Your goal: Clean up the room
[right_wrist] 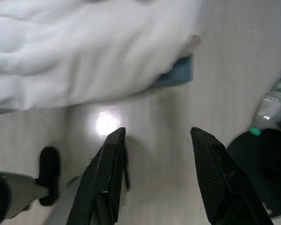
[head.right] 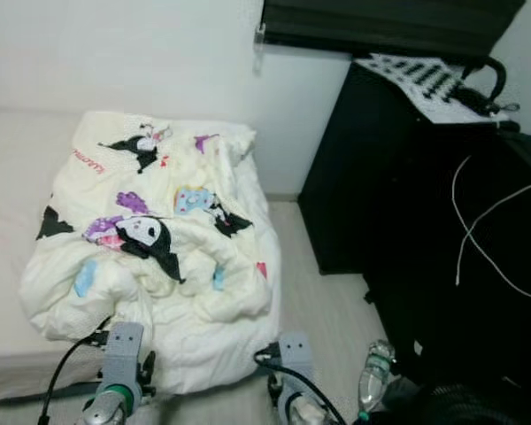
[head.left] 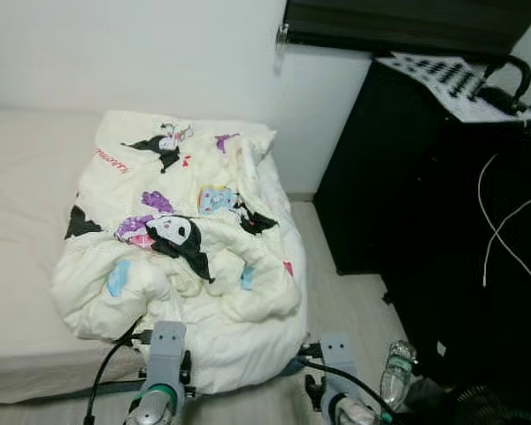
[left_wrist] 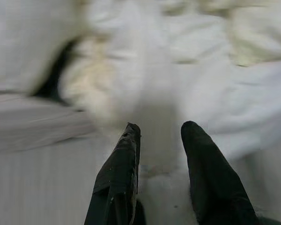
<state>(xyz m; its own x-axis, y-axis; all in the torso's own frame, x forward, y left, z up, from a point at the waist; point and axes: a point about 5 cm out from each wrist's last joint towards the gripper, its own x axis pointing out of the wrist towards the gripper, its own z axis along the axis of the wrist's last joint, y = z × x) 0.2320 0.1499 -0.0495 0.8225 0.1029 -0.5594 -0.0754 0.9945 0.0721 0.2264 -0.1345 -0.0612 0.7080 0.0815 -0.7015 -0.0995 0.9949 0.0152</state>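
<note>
Facing the bed [head.left: 18, 336], you find its crumpled white cartoon-print quilt [head.left: 186, 257] overhanging the foot. Left end effector [left_wrist: 160, 133] and right end effector [right_wrist: 157, 136] hang parted, empty. Likely approach step; next, grip the quilt's edge. Clear plastic bottle [head.left: 395, 372] lies rightward.

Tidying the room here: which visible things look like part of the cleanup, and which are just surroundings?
Likely part of the cleanup:
- crumpled cartoon-print duvet spilling off the bed
- plastic bottle on the floor

Surroundings:
- black cabinet
- white cable
- patterned white sheet on the cabinet

Left gripper and right gripper: open, empty.
</note>
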